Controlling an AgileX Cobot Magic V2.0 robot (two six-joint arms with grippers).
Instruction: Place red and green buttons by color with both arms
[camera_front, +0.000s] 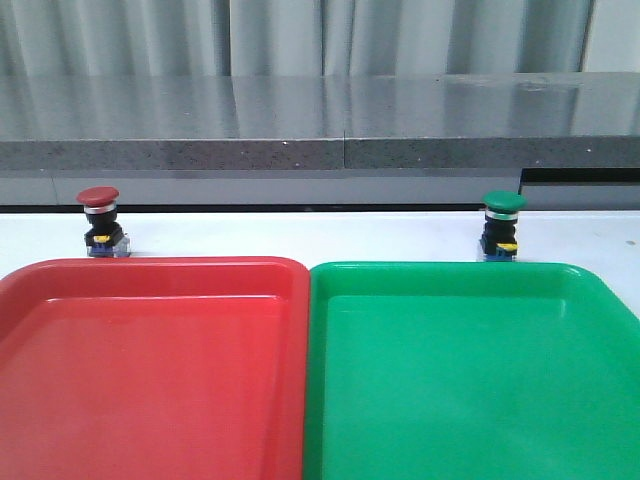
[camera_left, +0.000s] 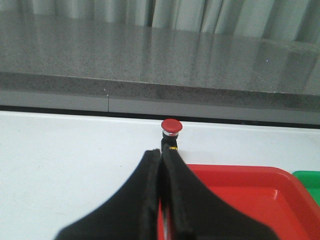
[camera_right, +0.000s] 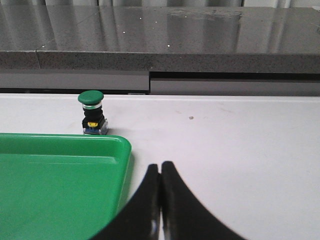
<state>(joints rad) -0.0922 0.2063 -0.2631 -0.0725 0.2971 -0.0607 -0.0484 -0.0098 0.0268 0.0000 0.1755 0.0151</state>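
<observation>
Two push-button switches, one red-capped button (camera_front: 98, 222) and one green-capped button (camera_front: 502, 226), two plastic trays, one red tray (camera_front: 150, 375) and one green tray (camera_front: 480, 385), and two black grippers, the left gripper (camera_left: 160, 156) and the right gripper (camera_right: 160, 167)

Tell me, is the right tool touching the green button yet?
Apart. In the right wrist view, bare white table lies between the shut right tool and the green button, which stands beyond the green tray's corner.
</observation>
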